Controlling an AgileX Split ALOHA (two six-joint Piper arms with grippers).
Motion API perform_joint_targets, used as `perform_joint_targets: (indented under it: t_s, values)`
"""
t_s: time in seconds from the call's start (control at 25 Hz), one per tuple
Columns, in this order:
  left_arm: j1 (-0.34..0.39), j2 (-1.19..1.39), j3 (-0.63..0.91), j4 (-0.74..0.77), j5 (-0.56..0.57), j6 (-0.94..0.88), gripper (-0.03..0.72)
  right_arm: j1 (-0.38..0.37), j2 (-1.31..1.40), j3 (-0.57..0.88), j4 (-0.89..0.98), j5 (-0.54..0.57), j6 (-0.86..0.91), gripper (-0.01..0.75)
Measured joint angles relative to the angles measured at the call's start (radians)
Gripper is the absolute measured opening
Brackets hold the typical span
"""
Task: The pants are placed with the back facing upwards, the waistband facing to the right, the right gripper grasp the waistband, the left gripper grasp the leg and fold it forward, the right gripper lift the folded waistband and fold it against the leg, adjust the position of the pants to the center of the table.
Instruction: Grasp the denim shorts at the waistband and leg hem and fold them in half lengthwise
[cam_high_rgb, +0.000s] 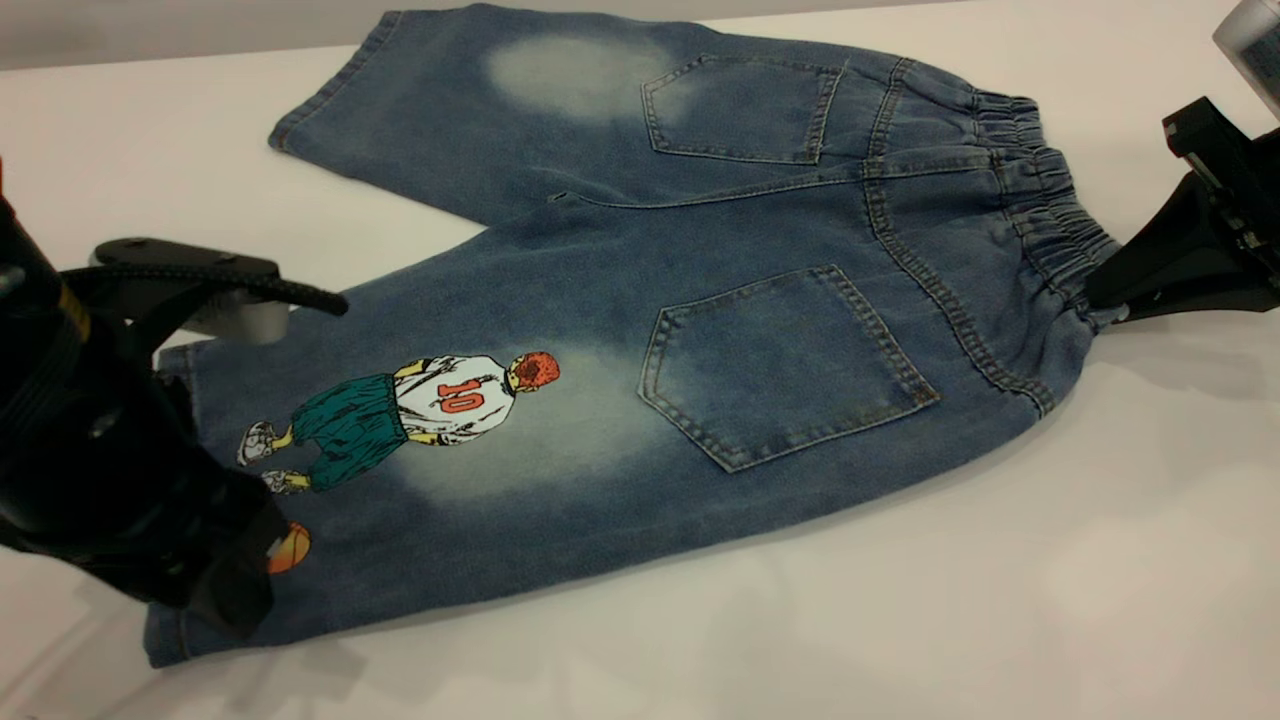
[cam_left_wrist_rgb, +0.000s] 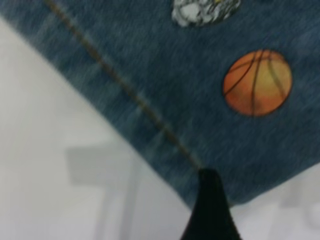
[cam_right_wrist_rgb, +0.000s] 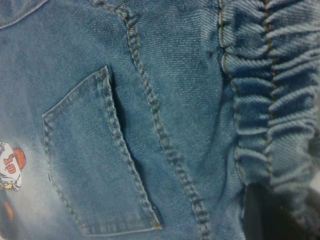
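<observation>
The pants (cam_high_rgb: 700, 300) lie flat with the back up, both patch pockets showing and the elastic waistband (cam_high_rgb: 1040, 190) to the right. The leg (cam_high_rgb: 430, 440) with the printed number 10 player lies nearest, and its orange basketball (cam_left_wrist_rgb: 257, 82) sits close to the hem. My left gripper (cam_high_rgb: 285, 455) is open at that hem. One finger (cam_left_wrist_rgb: 209, 200) touches the hem's near corner. My right gripper (cam_high_rgb: 1108, 295) is shut on the near end of the waistband (cam_right_wrist_rgb: 270, 115), whose gathered denim covers its dark jaw.
The white-grey table (cam_high_rgb: 1000, 560) spreads wide around the pants, with bare room in front and to the right. The plain leg (cam_high_rgb: 430, 110) reaches toward the far left edge. Part of the right arm's grey body (cam_high_rgb: 1255, 35) shows at the top right corner.
</observation>
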Motion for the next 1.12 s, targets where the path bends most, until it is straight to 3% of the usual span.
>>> perform_joint_targets:
  t_s: [0.44, 1.12]
  values:
    - [0.0, 0.0, 0.0, 0.304, 0.037, -0.329, 0.472, 0.0, 0.0, 0.0, 0.004, 0.0, -0.003, 0.043]
    - [0.0, 0.038, 0.0, 0.304, -0.016, -0.336, 0.472, 0.0, 0.0, 0.0, 0.03, 0.001, -0.026, 0.043]
